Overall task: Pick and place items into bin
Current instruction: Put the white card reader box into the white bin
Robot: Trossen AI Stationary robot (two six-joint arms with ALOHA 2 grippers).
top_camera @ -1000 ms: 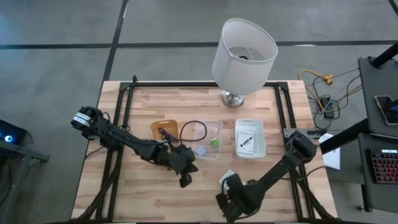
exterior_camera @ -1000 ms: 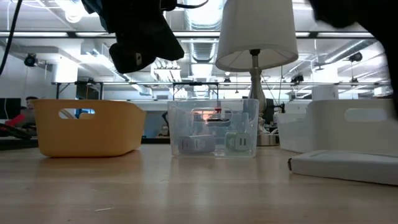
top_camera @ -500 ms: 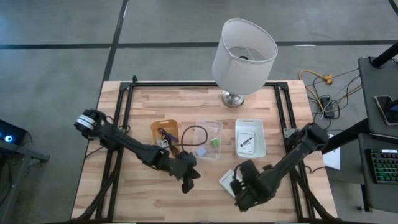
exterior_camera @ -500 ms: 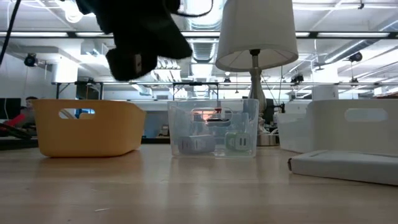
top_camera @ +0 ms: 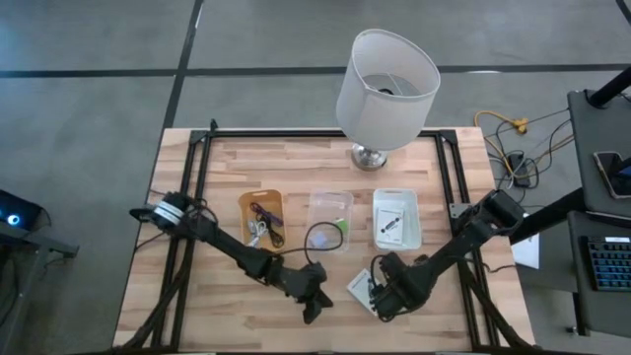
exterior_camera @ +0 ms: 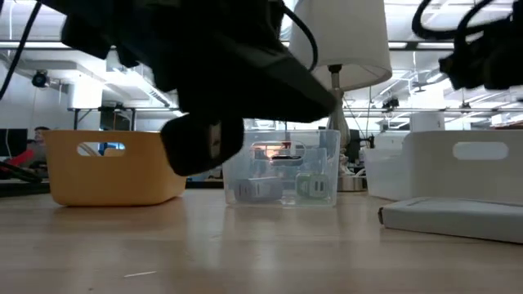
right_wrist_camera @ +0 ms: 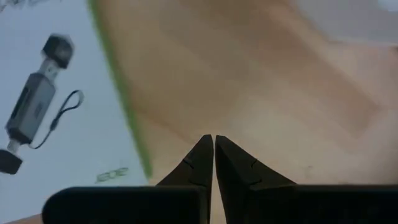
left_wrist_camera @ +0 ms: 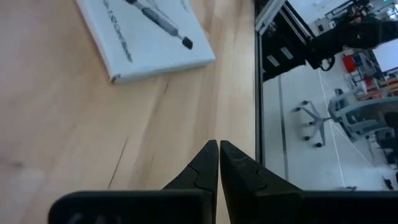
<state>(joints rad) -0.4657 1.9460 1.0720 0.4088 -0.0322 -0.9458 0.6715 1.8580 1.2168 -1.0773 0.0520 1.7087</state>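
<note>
A white printed packet (top_camera: 359, 286) lies flat on the wood near the table's near edge. It also shows in the low view (exterior_camera: 454, 217) and in both wrist views (left_wrist_camera: 144, 34) (right_wrist_camera: 50, 106). My left gripper (top_camera: 313, 313) (left_wrist_camera: 218, 144) hovers shut just to the packet's left, its tips over bare wood. My right gripper (top_camera: 378, 298) (right_wrist_camera: 214, 138) hovers shut at the packet's right side, tips past its green edge. The clear bin (top_camera: 330, 202) holds a green block (exterior_camera: 311, 186) and a pale-blue block (exterior_camera: 257, 190). The orange bin (top_camera: 244, 209) holds thin cables.
The white bin (top_camera: 415, 219) holds a printed card. The big white lamp (top_camera: 386, 77) stands at the far edge behind the bins. Bare wood lies between the bins and the near edge. A black frame runs along the table's left and right sides.
My left gripper has moved toward the table's near edge and to the right, and has come lower, away from the bins and toward the packet. My right gripper has swung from the near edge toward the right and then in beside the packet. The packet has stayed put.
</note>
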